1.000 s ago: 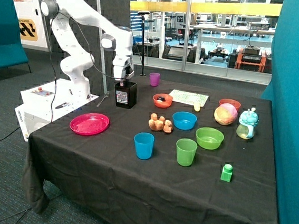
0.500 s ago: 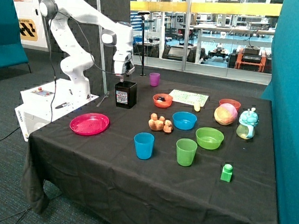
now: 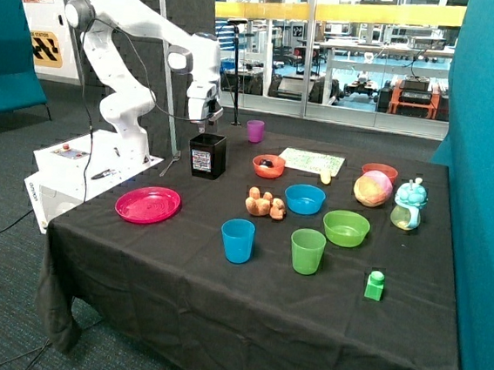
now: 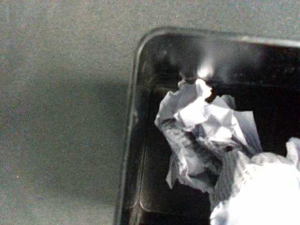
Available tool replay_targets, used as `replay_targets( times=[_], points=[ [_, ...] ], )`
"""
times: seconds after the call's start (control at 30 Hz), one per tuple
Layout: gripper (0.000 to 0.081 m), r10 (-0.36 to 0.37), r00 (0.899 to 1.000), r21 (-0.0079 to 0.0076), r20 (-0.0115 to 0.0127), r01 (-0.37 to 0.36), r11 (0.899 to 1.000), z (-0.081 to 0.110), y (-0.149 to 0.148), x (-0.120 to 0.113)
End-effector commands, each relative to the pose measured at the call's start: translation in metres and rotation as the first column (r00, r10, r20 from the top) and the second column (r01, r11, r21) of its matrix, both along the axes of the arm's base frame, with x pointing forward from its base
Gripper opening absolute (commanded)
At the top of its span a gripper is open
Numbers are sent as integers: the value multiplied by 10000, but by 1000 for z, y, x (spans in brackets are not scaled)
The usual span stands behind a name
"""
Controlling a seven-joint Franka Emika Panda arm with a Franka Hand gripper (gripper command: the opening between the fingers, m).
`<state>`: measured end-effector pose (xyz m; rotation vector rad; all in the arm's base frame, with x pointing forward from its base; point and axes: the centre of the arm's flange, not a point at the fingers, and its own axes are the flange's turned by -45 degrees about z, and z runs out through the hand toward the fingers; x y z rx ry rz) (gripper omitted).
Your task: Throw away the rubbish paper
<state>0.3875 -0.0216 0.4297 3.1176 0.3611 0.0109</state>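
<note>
Two crumpled white wads of rubbish paper lie inside the small black bin (image 4: pixel 136 140). One wad (image 4: pixel 201 131) rests near a corner of the bin and the other (image 4: pixel 262 192) lies against it, very close to the wrist camera. In the outside view the bin (image 3: pixel 207 156) stands near the table's back edge, beside the robot's base. My gripper (image 3: pixel 208 129) hangs just above its opening. The paper is hidden inside the bin in the outside view.
On the black cloth stand a pink plate (image 3: pixel 147 203), a blue cup (image 3: pixel 237 240), a green cup (image 3: pixel 307 250), a blue bowl (image 3: pixel 304 198), a green bowl (image 3: pixel 346 228), an orange-brown toy cluster (image 3: pixel 264 203), an orange bowl (image 3: pixel 268 165) and a purple cup (image 3: pixel 255 131).
My gripper has risen a little from the bin's mouth. Everything on the table stays where it was.
</note>
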Motion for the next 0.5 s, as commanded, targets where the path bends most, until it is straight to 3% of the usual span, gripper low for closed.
replay_targets(
  times=[0.0,0.47],
  points=[
    [678,-51,10000,23,-73,51,10000,2,-2,13],
    [678,-39,10000,23,-73,39,10000,0,-2,13]
  ],
)
